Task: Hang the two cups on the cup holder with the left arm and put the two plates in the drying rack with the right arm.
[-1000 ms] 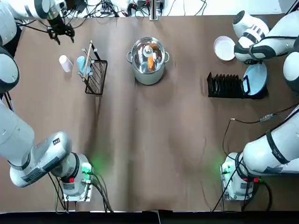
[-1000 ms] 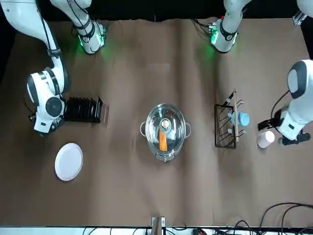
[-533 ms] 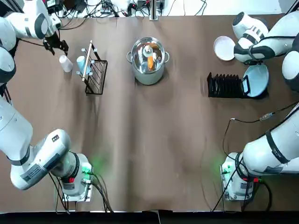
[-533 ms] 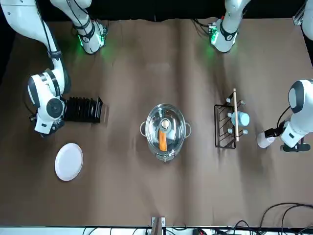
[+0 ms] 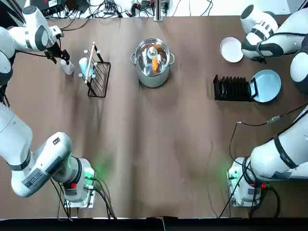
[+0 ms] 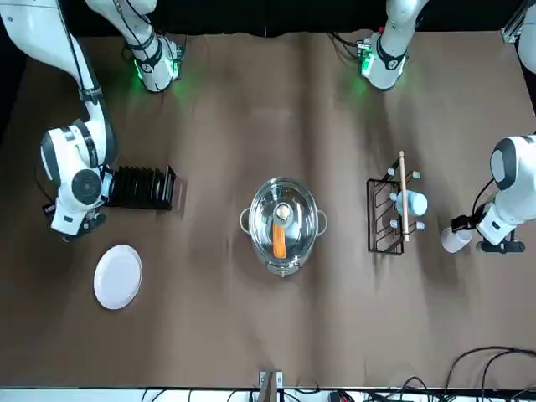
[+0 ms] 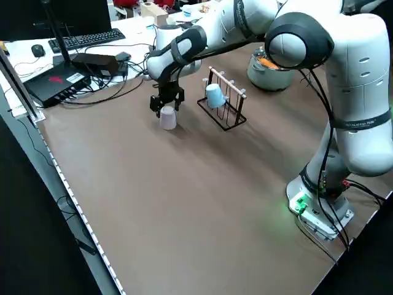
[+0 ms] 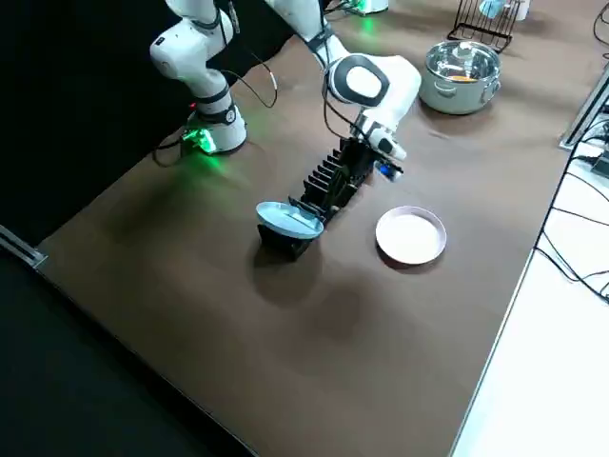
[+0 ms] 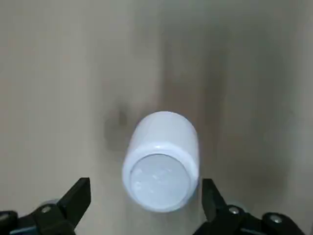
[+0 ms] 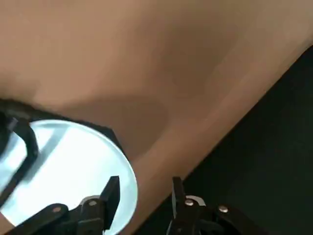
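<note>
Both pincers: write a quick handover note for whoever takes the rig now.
Left pincer: open, fingers either side of the white cup, not closed on it.
Right pincer: open, by the light blue plate.
Cup holder: light blue cup hangs on it; white cup stands on the table beside it.
Drying rack: light blue plate in its end; white plate lies on the table.
Done: one cup, one plate.
Left: hang the white cup, rack the white plate.

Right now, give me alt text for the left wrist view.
A white cup shows between the open fingers of the left gripper, touching neither, its round closed end toward the camera, above a plain brownish tabletop.
</note>
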`<state>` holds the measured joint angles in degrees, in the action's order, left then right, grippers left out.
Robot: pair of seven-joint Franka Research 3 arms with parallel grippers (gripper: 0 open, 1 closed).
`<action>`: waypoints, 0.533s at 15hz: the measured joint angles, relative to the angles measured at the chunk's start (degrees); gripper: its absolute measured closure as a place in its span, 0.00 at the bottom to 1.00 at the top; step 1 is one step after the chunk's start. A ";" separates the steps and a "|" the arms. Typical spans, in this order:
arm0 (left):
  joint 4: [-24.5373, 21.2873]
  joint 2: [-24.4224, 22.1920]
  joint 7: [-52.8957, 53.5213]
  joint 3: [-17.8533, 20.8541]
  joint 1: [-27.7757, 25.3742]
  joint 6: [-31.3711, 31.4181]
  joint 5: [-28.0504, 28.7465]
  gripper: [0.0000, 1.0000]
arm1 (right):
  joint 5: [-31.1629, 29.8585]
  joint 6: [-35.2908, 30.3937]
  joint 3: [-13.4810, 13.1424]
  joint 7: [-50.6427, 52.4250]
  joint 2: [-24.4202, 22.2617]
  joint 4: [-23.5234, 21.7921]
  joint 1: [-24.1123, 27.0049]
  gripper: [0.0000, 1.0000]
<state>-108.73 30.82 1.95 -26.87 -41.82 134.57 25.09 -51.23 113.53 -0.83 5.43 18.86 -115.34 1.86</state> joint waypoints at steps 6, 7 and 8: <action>0.06 0.05 -0.29 -0.76 0.25 0.75 0.00 0.00 | 26.20 0.81 0.00 -0.19 1.50 10.49 0.29 0.49; 0.02 0.06 -0.25 -0.76 0.28 0.75 0.00 0.00 | 31.53 1.99 -0.10 -0.20 2.29 12.25 0.69 0.49; 0.01 0.11 -0.23 -0.75 0.28 0.89 0.00 0.00 | 36.32 3.95 -0.23 -0.21 3.38 13.53 1.32 0.49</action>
<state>-108.73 30.92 1.72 -27.62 -41.54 135.46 25.09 -14.91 117.47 -1.05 5.22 22.25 -101.81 3.18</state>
